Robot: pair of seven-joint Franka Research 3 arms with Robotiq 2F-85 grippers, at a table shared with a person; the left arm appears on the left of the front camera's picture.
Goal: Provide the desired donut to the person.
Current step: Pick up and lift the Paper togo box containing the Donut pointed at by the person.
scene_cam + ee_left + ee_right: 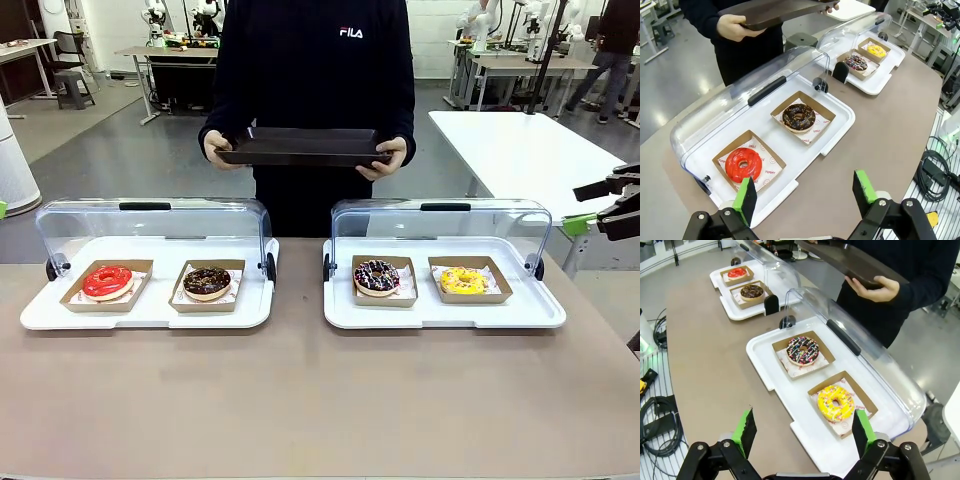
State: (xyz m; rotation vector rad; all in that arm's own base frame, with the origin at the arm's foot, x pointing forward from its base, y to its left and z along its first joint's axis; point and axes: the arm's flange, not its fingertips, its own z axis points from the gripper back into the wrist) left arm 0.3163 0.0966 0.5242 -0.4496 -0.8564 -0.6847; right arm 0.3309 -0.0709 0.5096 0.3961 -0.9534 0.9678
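Observation:
The person [310, 70], in a black FILA sweatshirt, stands at the far side holding a dark tray [305, 147] in both hands. Four donuts lie in cardboard boxes: a red one [107, 281] and a chocolate one [207, 282] on the left, a dark sprinkled one [377, 276] and a yellow one [463, 281] on the right. My left gripper [805, 192] hovers open above the table, short of the red donut [743, 164]. My right gripper [804, 429] is open well away from the yellow donut [835, 403] and also shows at the right edge [598, 205].
Each pair of donuts sits on a white serving tray [150, 315] [440, 315] whose clear domed lid [150, 220] [440, 225] is swung up at the back. Brown tabletop [320, 400] stretches in front. A white table [520, 150] stands at the far right.

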